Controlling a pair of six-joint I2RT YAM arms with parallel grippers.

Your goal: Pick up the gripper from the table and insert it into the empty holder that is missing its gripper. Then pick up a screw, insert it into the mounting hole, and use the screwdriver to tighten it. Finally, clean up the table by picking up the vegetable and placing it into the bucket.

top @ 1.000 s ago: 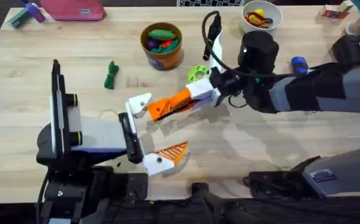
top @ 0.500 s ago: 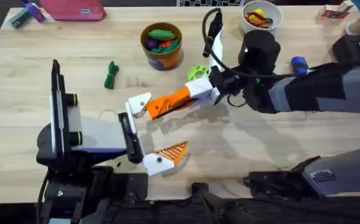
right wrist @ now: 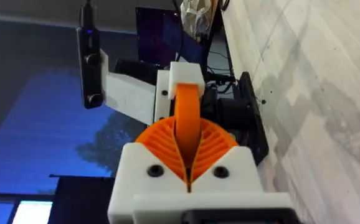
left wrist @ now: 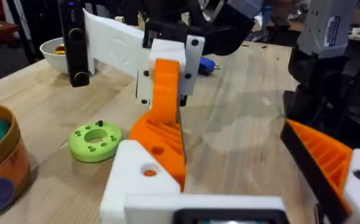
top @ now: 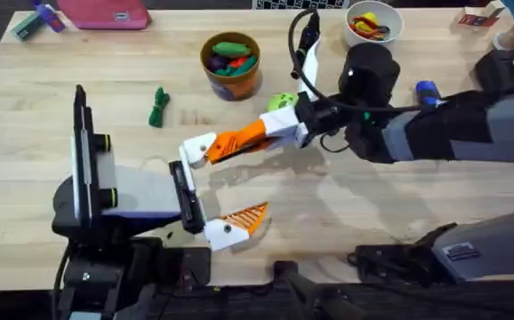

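Light wooden table [top: 79,98] carries the bucket [top: 231,65]; the vegetable [top: 157,107] lies left of it, green disc [top: 280,102] right, white bowl [top: 373,24] and screwdriver [top: 427,90] farther right.

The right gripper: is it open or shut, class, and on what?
Shut. The right gripper has its ribbed pads pressed on the orange gripper, carried to the empty holder.

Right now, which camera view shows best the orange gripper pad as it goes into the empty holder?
The left wrist view shows it best: the orange gripper pad sits against the white empty holder, close up. The overhead view shows the pad between the holder and the right pincer. The right wrist view shows it edge-on.
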